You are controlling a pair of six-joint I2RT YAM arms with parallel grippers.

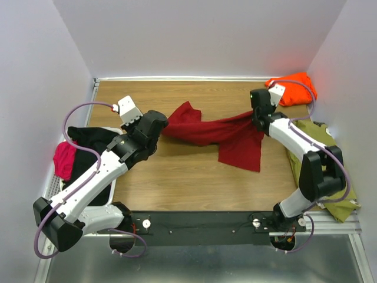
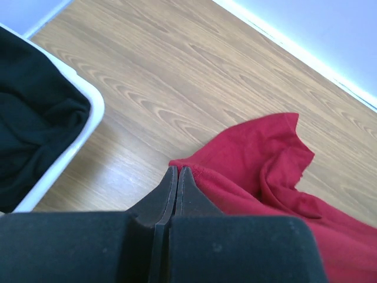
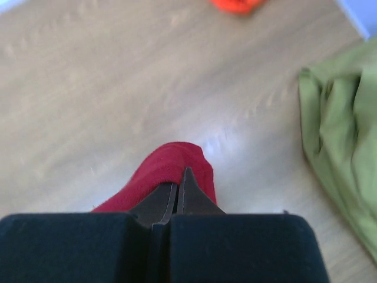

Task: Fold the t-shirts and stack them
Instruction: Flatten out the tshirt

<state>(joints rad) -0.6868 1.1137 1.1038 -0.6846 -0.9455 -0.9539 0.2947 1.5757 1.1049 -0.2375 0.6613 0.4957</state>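
Observation:
A dark red t-shirt [image 1: 224,134] stretches across the middle of the wooden table between my two arms. My left gripper [image 1: 162,125] is shut on its left edge; in the left wrist view the red cloth [image 2: 265,165] meets the closed gripper [image 2: 177,171] at its tips. My right gripper [image 1: 257,117] is shut on the shirt's right end, and red cloth [image 3: 168,165] bunches over the closed gripper [image 3: 182,174]. A loose part of the shirt hangs down toward the front. A bright orange t-shirt [image 1: 293,88] lies crumpled in the far right corner.
A white bin [image 1: 109,191] at the left holds black cloth [image 1: 88,141] and pink cloth [image 1: 63,158]. An olive green garment [image 1: 321,171] lies along the right edge under the right arm. White walls enclose the table on three sides.

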